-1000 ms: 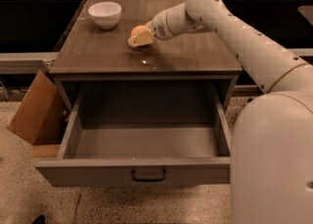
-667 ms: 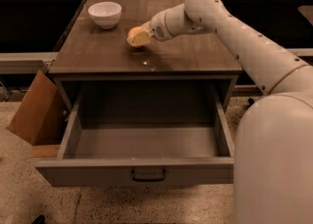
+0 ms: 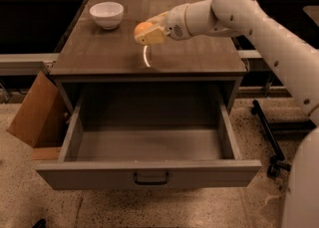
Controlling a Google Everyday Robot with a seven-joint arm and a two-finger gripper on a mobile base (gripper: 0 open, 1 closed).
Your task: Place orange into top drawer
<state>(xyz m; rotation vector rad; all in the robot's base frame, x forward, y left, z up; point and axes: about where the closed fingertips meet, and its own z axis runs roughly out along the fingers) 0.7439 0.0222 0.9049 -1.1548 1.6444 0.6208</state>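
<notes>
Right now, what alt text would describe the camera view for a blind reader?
The tool of a white robot arm grips the orange over a brown cabinet top, near a white bowl; below, the top drawer stands open.

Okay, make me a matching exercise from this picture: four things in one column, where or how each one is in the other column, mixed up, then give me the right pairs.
1. orange
2. white bowl
3. top drawer
4. cardboard box

A. pulled out, nothing inside
B. on the floor, left of the drawer
C. held in the gripper above the tabletop
D. back left of the tabletop

Pairs: 1-C, 2-D, 3-A, 4-B.
</notes>
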